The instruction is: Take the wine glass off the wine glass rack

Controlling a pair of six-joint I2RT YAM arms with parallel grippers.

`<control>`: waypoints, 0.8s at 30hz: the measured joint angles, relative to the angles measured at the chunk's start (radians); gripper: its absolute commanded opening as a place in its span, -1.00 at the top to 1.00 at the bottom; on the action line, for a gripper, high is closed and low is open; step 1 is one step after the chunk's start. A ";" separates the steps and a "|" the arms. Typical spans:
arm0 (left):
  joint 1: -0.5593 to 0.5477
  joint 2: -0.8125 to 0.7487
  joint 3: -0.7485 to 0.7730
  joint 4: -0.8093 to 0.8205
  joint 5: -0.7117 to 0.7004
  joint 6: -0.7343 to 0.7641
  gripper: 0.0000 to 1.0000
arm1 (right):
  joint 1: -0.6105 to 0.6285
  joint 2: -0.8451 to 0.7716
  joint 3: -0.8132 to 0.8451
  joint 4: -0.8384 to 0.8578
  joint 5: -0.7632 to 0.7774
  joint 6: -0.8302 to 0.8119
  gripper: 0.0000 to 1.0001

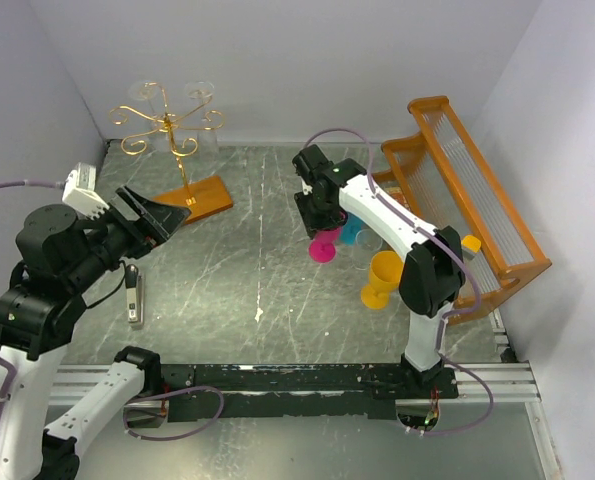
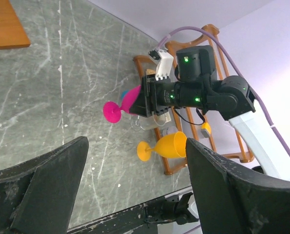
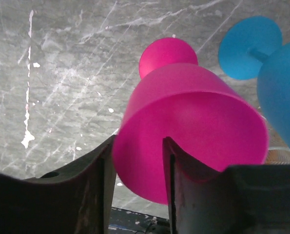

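Right end effector [image 3: 137,146] straddles the rim of the pink glass [image 3: 198,112], loosely spread, not pinching it. Left end effector [image 2: 135,146], at nine o'clock, is spread wide and empty.

A gold wire wine glass rack [image 1: 167,125] on an orange-brown wooden base stands far left on the grey, white-veined table [image 1: 237,300], while 1 pink wine glass [image 3: 183,131], 1 blue glass [image 3: 281,92] and 1 yellow glass [image 1: 382,275] sit right, near an orange rack [image 1: 429,105] with clear slats.

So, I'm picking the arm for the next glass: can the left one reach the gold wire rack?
Probably yes: the open left gripper is right beside the wine glass rack, with nothing standing between them.
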 measured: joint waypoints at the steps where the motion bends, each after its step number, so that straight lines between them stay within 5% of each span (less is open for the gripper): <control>1: 0.000 0.002 0.005 -0.010 -0.007 0.006 -0.80 | 0.000 -0.002 -0.005 0.002 -0.001 -0.002 0.01; 14: 0.000 0.069 0.021 -0.060 -0.029 0.037 -0.93 | 0.005 -0.200 -0.060 0.051 -0.035 -0.030 -0.74; 24: 0.000 0.280 0.181 -0.017 -0.004 0.041 -0.97 | 0.006 -0.602 -0.285 0.264 -0.080 -0.061 -0.86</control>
